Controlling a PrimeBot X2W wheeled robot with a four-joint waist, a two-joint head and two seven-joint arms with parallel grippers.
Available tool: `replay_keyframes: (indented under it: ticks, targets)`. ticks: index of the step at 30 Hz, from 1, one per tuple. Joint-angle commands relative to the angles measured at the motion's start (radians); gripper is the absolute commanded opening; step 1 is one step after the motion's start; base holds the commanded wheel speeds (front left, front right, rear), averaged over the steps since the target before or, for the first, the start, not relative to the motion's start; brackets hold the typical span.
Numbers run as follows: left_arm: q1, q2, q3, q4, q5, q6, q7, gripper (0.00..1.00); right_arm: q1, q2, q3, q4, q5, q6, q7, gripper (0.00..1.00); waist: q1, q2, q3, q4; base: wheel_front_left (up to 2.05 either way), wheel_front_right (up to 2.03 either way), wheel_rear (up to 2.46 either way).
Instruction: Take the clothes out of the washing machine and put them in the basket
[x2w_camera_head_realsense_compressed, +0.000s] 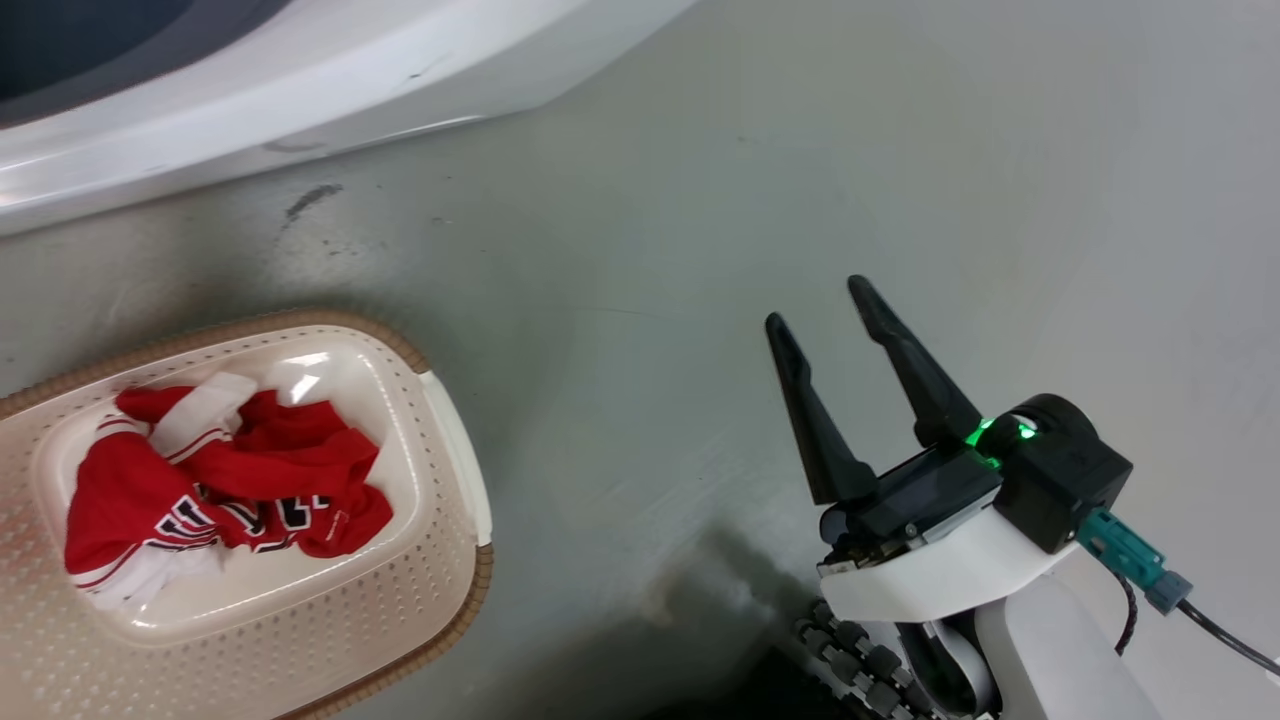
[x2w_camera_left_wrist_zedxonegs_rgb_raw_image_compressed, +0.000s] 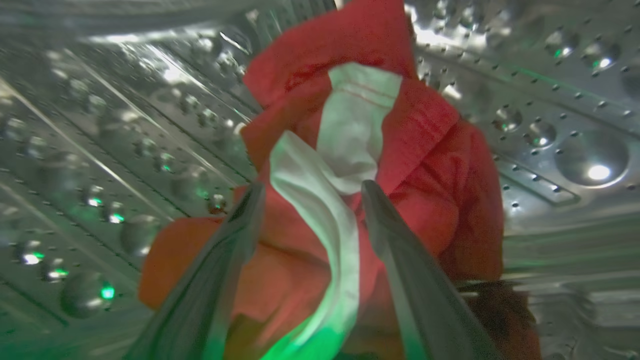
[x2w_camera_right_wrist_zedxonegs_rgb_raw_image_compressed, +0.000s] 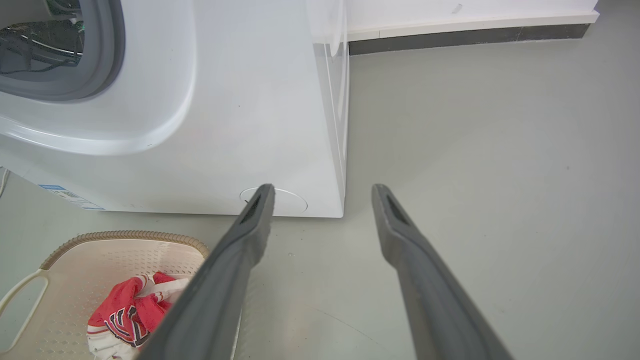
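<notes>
Head view, right gripper (x2w_camera_head_realsense_compressed: 817, 303): held over the bare floor (x2w_camera_head_realsense_compressed: 650, 300); its fingers are spread wide and nothing is between them.
Head view, basket (x2w_camera_head_realsense_compressed: 300, 318): set on the floor at the robot's left, well apart from the right gripper.
Head view, clothes (x2w_camera_head_realsense_compressed: 250, 470): a red bundle with white trim and dark lettering is seen lying on the basket's bottom.
Head view, washer (x2w_camera_head_realsense_compressed: 300, 80): its white front is seen just beyond the basket.
Left wrist view, left gripper (x2w_camera_left_wrist_zedxonegs_rgb_raw_image_compressed: 312, 186): reached inside the drum (x2w_camera_left_wrist_zedxonegs_rgb_raw_image_compressed: 550, 100); its fingers are set wide, about as wide as the right one's.
Left wrist view, garment (x2w_camera_left_wrist_zedxonegs_rgb_raw_image_compressed: 430, 150): a red piece with a white band is heaped on the perforated steel, straight ahead of the fingertips and partly between them.
Left wrist view, long axis: the white band is run roughly along the line of the fingers, down the middle of the gap.
Left wrist view, grip: the picture is blurred; the cloth is judged to be straddled, not clamped.
Right wrist view, right gripper (x2w_camera_right_wrist_zedxonegs_rgb_raw_image_compressed: 324, 187): wide and empty, pointed at the washer's (x2w_camera_right_wrist_zedxonegs_rgb_raw_image_compressed: 250, 125) lower corner.
Right wrist view, basket (x2w_camera_right_wrist_zedxonegs_rgb_raw_image_compressed: 125, 234): placed before the washer, with clothes (x2w_camera_right_wrist_zedxonegs_rgb_raw_image_compressed: 130, 310) inside.
Nearer arm: the left one, at the garment; the right one is kept outside the washer.
Coming move: a closing on the band is judged to be needed.
</notes>
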Motion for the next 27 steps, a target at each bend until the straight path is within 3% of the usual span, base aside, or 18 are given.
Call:
replay_keyframes:
  ticks: [1,5,9,10,11,12,19,20,27]
  targets:
    - [-0.014,0.007,0.002,0.007,-0.006,-0.002,0.021,1.0,0.008,0.002,0.007,-0.009,0.006,-0.001,-0.002,1.0,-0.0002,0.0,0.015,-0.019,0.0,0.0,0.0]
    - [-0.027,0.023,0.007,0.021,-0.024,-0.005,0.097,1.0,0.025,0.002,0.022,-0.016,0.016,-0.001,-0.002,1.0,-0.0002,0.0,0.019,-0.034,0.0,0.0,0.0]
    - [-0.018,0.032,0.023,0.033,-0.044,0.019,0.152,1.0,0.035,0.002,0.034,-0.024,0.025,-0.001,-0.002,1.0,-0.0002,0.0,0.022,-0.046,0.0,0.0,0.0]
    - [-0.009,0.031,0.026,0.037,-0.051,0.021,0.173,0.53,0.038,0.002,0.036,-0.025,0.026,-0.001,-0.002,1.0,-0.0002,0.0,0.021,-0.048,0.0,0.0,0.0]
    - [0.002,0.031,0.029,0.04,-0.059,0.019,0.192,0.3,0.041,0.002,0.038,-0.026,0.029,-0.001,-0.002,1.0,-0.0002,0.0,0.018,-0.051,0.0,0.0,0.0]
    - [0.007,0.032,0.035,0.04,-0.066,0.028,0.194,0.0,0.043,0.002,0.038,-0.026,0.029,-0.001,-0.002,1.0,-0.0002,0.0,0.017,-0.052,0.0,0.0,0.0]
    - [0.034,0.043,0.051,-0.003,-0.088,0.098,0.13,0.0,0.043,0.002,0.04,-0.026,0.036,-0.001,-0.002,1.0,-0.0002,0.0,-0.003,-0.052,0.0,0.0,0.0]
    - [0.058,0.045,0.054,-0.037,-0.087,0.127,0.06,0.0,0.041,0.002,0.037,-0.026,0.027,-0.001,-0.002,1.0,-0.0002,0.0,-0.025,-0.042,0.0,0.0,0.0]
    - [0.183,0.001,0.059,-0.107,-0.104,0.168,-0.177,0.0,0.028,0.002,0.008,-0.006,-0.013,-0.001,-0.002,1.0,-0.0002,0.0,-0.124,0.021,0.0,0.0,0.0]
